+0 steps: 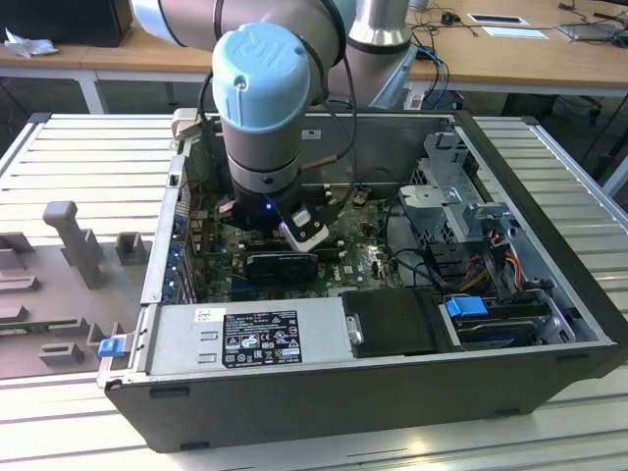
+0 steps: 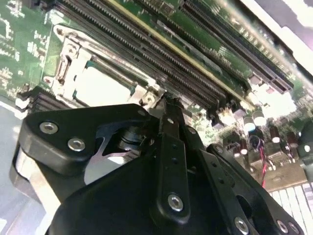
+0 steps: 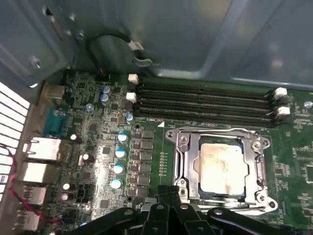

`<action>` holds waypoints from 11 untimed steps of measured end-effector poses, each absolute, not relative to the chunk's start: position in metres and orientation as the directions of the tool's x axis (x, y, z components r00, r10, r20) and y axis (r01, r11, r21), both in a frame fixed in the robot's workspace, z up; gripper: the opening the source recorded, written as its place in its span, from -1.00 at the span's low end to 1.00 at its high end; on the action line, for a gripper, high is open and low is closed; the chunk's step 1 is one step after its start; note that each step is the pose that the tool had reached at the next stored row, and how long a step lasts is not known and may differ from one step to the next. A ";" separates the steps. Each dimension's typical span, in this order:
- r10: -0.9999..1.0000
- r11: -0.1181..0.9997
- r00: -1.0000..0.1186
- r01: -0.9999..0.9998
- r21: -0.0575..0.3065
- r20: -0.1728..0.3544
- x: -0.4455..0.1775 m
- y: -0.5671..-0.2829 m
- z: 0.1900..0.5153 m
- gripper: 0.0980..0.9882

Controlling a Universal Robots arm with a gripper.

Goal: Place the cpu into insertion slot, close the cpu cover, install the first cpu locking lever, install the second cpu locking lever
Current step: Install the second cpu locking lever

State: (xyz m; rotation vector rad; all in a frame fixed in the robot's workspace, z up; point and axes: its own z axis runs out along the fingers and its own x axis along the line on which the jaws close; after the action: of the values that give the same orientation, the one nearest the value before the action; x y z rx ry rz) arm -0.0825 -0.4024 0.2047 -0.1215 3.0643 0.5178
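Gripper low over motherboard, cpu seated under closed cover

Gripper [image 3: 168, 193] fingers look pressed together, nothing visibly between them, tips just beside the socket edge in both wrist views. First wrist view: cpu [image 3: 220, 165] lies flat in the insertion slot [image 3: 218, 166], pale top showing through the open middle of the cpu cover [image 3: 182, 164], which lies down flat around it. A thin wire lever [image 3: 215, 131] runs along the far edge of the cover next to the memory slots [image 3: 203, 104]; whether it is latched, cannot tell. Capacitors [image 3: 117, 169] and rear ports [image 3: 39, 149] sit beside the socket, well apart from the fingers. Second wrist view: black gripper linkage blocks much of the board; cpu [image 2: 100, 85] and cover frame [image 2: 66, 68] peek above it, memory slots [image 2: 161, 54] alongside. Exterior view: arm wrist [image 1: 263, 108] reaches down into the open computer case [image 1: 392, 383], hiding the socket; power supply [image 1: 260, 339] and drive cage [image 1: 461, 211] crowd either side.
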 end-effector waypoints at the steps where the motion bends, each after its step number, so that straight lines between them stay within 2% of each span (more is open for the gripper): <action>1: -0.072 0.942 -0.996 -0.082 0.327 -0.044 -0.083 -0.402 0.207 -0.98; 11: -0.072 0.942 -0.996 -0.082 0.327 -0.044 -0.083 -0.402 0.230 -0.98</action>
State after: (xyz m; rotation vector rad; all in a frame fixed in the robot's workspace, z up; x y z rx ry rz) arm -0.0825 -0.4021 0.2300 -0.1214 3.0643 0.5175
